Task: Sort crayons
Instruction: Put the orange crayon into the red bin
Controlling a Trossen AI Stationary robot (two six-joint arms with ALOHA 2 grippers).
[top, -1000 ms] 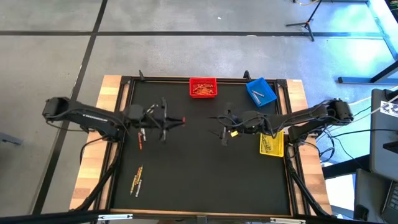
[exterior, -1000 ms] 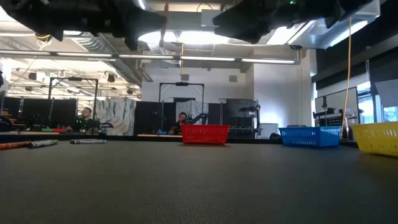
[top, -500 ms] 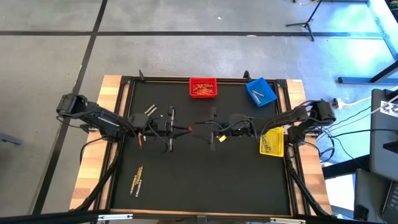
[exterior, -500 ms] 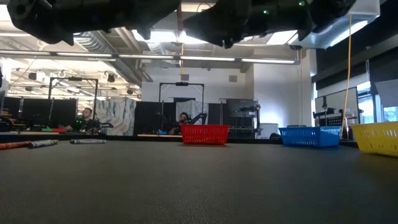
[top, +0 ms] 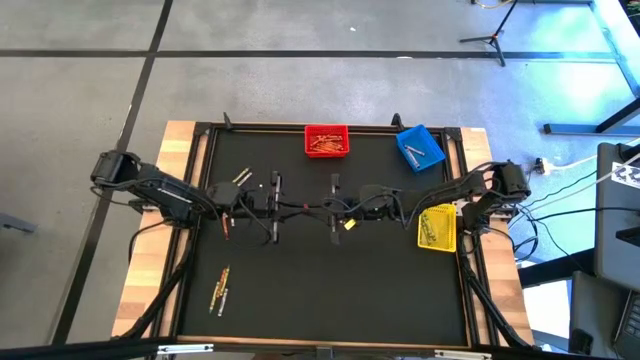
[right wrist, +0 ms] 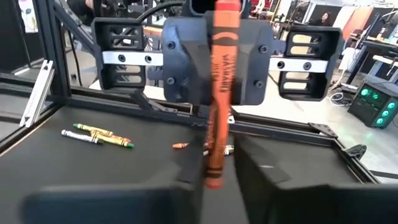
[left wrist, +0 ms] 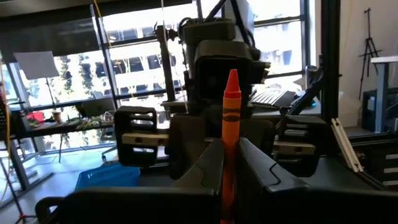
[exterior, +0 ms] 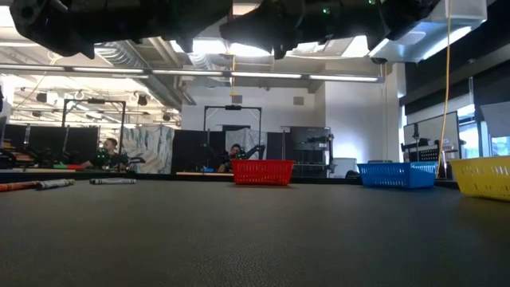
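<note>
An orange-red crayon (left wrist: 231,118) is held upright above the middle of the table, tip up. My left gripper (top: 290,206) is shut on it. My right gripper (top: 332,207) faces it from the right. Its blurred fingers stand close on either side of the crayon's lower end (right wrist: 213,177), and a narrow gap shows on one side. More crayons (top: 220,290) lie near the front left, and others (top: 242,177) lie left of centre. Red (top: 326,140), blue (top: 419,147) and yellow (top: 436,228) bins hold several crayons. My left gripper pinches the crayon's lower part (left wrist: 228,186) between its two fingers. The fingers come level from the table's left and lie across the crayon. The crayon sticks up above the fingertips, lifted clear of the table.
The red and blue bins stand at the far edge and the yellow bin at the right edge. Loose crayons (right wrist: 96,134) lie on the black mat below and left of the grippers. The mat's front right (top: 340,290) is bare, and a metal frame rims the table.
My left gripper has carried the crayon toward the table's right and then kept still. My right gripper has gone toward the table's left until its fingers reach the crayon's lower part. The crayon has stayed upright and clear of the table.
</note>
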